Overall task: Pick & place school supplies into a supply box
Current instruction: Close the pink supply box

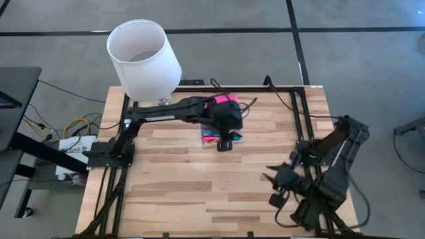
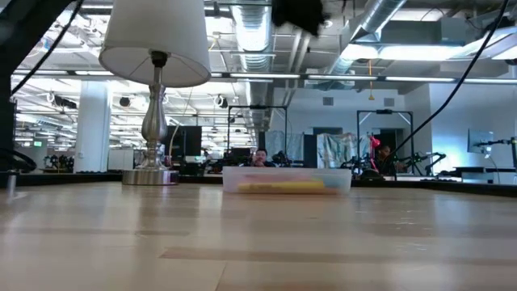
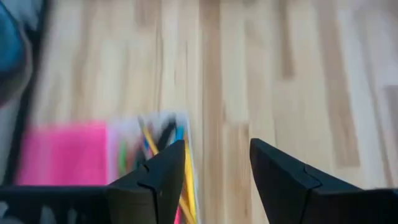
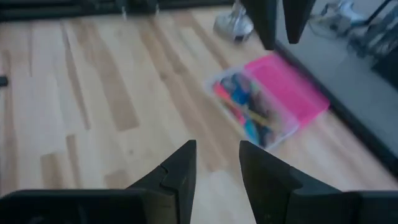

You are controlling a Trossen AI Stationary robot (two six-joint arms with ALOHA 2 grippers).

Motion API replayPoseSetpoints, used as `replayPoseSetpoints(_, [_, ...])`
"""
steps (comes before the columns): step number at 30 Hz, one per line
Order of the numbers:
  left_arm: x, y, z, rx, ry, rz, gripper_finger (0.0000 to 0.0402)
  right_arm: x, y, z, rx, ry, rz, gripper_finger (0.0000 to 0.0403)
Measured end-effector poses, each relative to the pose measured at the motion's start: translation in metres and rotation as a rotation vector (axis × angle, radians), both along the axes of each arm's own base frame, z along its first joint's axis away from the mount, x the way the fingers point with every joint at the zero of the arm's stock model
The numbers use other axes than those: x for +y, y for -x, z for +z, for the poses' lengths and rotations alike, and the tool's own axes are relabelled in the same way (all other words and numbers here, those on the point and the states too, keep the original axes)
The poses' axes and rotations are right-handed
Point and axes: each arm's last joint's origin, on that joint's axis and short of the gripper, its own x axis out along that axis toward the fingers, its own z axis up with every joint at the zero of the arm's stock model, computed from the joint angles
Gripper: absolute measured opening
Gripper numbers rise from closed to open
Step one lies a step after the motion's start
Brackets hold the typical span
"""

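The supply box (image 4: 267,99) lies open near the table's far middle. Its clear base (image 4: 245,109) holds several pens and markers in blue, orange, yellow and pink, and its pink lid (image 4: 289,87) lies flat beside it. In the low view the box (image 2: 287,179) rests flat on the table with yellow pens showing through its wall. My left gripper (image 3: 214,146) hangs open and empty above the base's edge (image 3: 177,155), well above the table (image 2: 299,12). In the high view it (image 1: 224,144) covers part of the box. My right gripper (image 4: 217,146) waits open at the table's right (image 1: 273,178).
A lamp with a white shade (image 1: 143,60) stands at the table's far left, its metal foot (image 2: 153,174) left of the box. Black frame rails (image 1: 302,113) and cables run along the table's sides. Bare wood (image 1: 199,186) stretches across the near half.
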Motion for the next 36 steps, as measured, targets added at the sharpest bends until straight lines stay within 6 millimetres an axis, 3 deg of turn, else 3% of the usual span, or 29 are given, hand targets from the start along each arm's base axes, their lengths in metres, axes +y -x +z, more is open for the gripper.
replayPoseSetpoints(5, [-0.026, 0.018, 0.051, -0.24, -0.15, -0.089, 0.0176, -0.03, 0.012, 0.032, -0.038, 0.038, 0.043, 0.0118])
replayPoseSetpoints(11, [-0.038, 0.069, 0.111, -0.427, -0.186, -0.142, 0.0176, -0.07, 0.033, 0.068, -0.098, 0.034, 0.128, 0.0118])
replayPoseSetpoints(17, [-0.046, 0.125, 0.155, -0.549, -0.186, -0.154, 0.0175, -0.109, 0.05, 0.092, -0.183, 0.05, 0.189, 0.0118])
replayPoseSetpoints(19, [-0.048, 0.136, 0.161, -0.556, -0.192, -0.128, 0.0175, -0.119, 0.054, 0.098, -0.207, 0.052, 0.184, 0.0118])
replayPoseSetpoints(23, [-0.047, 0.144, 0.158, -0.501, -0.182, -0.015, 0.0175, -0.135, 0.054, 0.102, -0.217, 0.059, 0.121, 0.0118])
replayPoseSetpoints(27, [-0.045, 0.142, 0.138, -0.377, -0.133, 0.087, 0.0175, -0.138, 0.036, 0.097, -0.191, 0.082, 0.032, 0.0118])
replayPoseSetpoints(31, [-0.046, 0.134, 0.109, -0.26, -0.134, 0.208, 0.0175, -0.134, -0.007, 0.081, -0.134, 0.121, -0.071, 0.0118])
replayPoseSetpoints(36, [-0.057, 0.133, 0.079, -0.216, -0.147, 0.329, 0.0175, -0.14, -0.063, 0.044, 0.045, 0.176, -0.171, 0.0118])
